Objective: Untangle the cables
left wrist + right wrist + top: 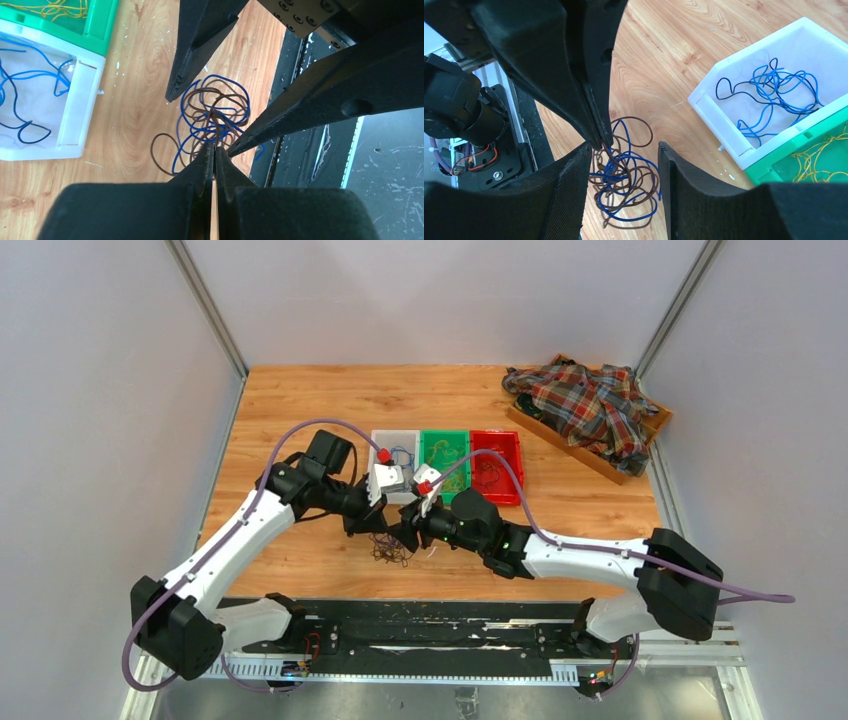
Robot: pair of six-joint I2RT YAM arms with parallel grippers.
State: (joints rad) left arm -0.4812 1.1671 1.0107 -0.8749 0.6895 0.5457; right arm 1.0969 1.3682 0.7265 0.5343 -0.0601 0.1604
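The cables [390, 552] are a small clump of blue and brown loops hanging from my left gripper over the wooden table near its front edge. The clump also shows in the left wrist view [216, 112] and the right wrist view [626, 186]. My left gripper [215, 149] is shut, its tips pinching a brown wire at the clump's edge; it shows from above [378, 530]. In the right wrist view its closed fingers [594, 125] come down from the top. My right gripper [625, 146] is open, its jaws on either side of the clump, just above it [408, 535].
Three bins stand behind the clump: white [379, 440] with blue wires, green [443, 435] with yellow wires, red [497, 437] with dark wires. A plaid shirt [590, 410] lies in a wooden tray at the back right. A black rail [400, 635] runs along the front.
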